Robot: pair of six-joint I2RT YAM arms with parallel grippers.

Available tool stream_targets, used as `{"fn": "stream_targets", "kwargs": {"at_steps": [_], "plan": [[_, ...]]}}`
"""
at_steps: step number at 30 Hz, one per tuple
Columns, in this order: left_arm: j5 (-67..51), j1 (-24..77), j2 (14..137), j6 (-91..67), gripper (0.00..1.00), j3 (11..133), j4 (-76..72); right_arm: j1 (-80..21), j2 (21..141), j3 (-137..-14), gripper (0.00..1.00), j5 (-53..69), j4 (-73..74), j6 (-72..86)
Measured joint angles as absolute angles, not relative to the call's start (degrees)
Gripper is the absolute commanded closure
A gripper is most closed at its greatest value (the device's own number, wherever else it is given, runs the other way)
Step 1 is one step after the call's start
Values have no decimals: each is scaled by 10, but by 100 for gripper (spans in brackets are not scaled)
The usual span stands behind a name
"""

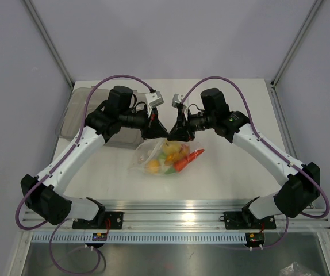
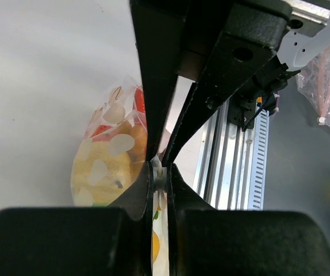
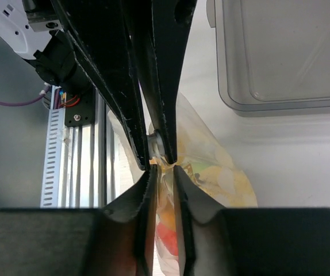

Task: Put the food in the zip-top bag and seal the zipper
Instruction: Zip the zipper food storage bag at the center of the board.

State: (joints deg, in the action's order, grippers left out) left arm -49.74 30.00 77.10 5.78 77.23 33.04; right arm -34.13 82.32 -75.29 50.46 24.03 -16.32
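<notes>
Nipped on the edge of the zip-top bag at frame centre: right fingers rising from the bottom, left fingers reaching down from the top, both pairs nearly closed. Lower right, yellow food and a red piece inside the dotted plastic, hanging above the pale counter. Upper right, grey bin; left, metal rail.

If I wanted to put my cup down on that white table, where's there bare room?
Two bare patches of table: the far right corner behind the right arm, and the near strip between the zip-top bag and the rail. The middle is crowded: left fingers and right fingers both pinch the bag, and the grey bin fills the far left.
</notes>
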Motion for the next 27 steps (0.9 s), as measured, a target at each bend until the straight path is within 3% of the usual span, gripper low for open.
{"fn": "stream_targets", "kwargs": {"at_steps": [3,5,27], "plan": [[-504,300,771,60,100,772,333,-341,823,-755,76,502,244,-164],[-507,300,771,62,100,772,333,-341,823,-757,100,502,248,-164],[-502,298,784,92,100,752,309,-310,745,-671,100,384,109,10]]}}
